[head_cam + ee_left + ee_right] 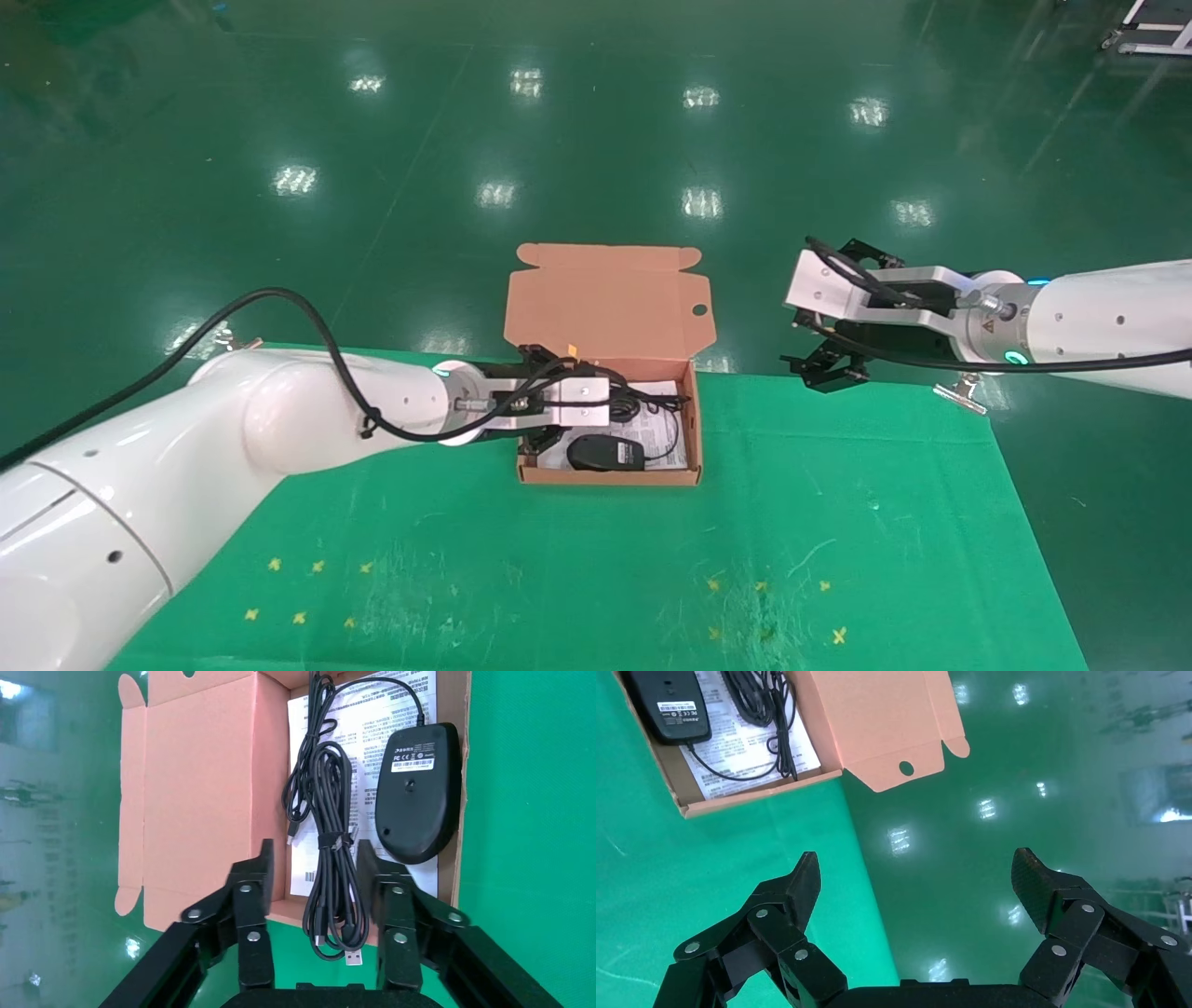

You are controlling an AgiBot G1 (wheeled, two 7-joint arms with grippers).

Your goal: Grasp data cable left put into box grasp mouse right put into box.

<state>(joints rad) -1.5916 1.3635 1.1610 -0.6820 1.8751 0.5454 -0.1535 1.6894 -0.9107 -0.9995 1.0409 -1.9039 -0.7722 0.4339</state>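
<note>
The box (605, 308) holds the mouse (607, 453) (underside up) at 6 o'clock, the data cable (330, 846) draping over its 9 o'clock rim between the left gripper (315, 874)'s parted jaws, untouched. The right gripper (916, 874) hangs wide open, empty, at the table's 2 o'clock.

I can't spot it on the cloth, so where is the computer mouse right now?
The mouse lies upside down inside the box at the middle of the table's far edge, on the white sheet, beside the data cable under the left gripper.

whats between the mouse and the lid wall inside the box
The data cable bundle, lying on the printed sheet beside the mouse, clearest in the left wrist view.
</note>
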